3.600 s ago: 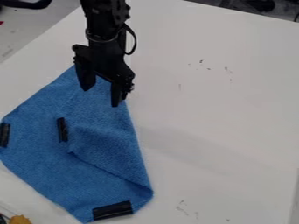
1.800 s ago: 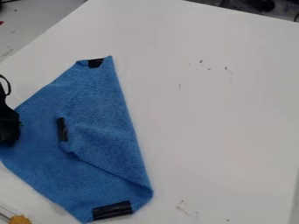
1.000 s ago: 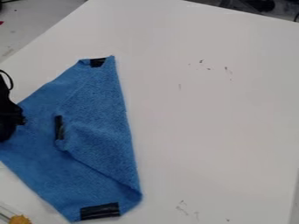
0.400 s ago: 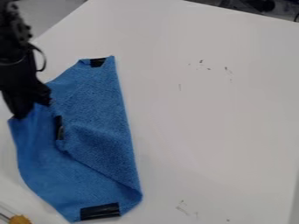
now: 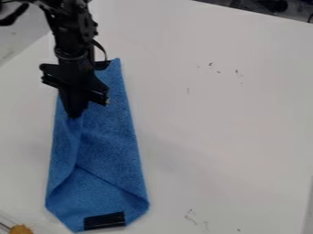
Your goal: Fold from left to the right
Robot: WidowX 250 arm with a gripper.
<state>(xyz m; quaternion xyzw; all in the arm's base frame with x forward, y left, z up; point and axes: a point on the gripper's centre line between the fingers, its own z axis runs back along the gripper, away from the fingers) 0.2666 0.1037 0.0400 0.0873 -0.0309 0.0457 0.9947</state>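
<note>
Rightward over the cloth comes the left corner, which lay out at the far left in the earlier frames, and the arm comes across with it. Going left to right: an orange thing sits at the lower left edge on the white tabletop. Next is the new left fold, running up the left side of the blue cloth. Just inside it hangs the pincer, its fingers pressed together on that corner.

The cloth lies flat beneath the pincer and to its right, most of it toward the bottom of the view. Its long axis runs from the upper black tape down to the lower black tape, nearly upright in the view. The pincer is left of that axis, nearer the upper end. So the next move looks to be crosswise: carry the corner a little further right, set it down and let go. Releasing early could let the flap spring back left.
</note>
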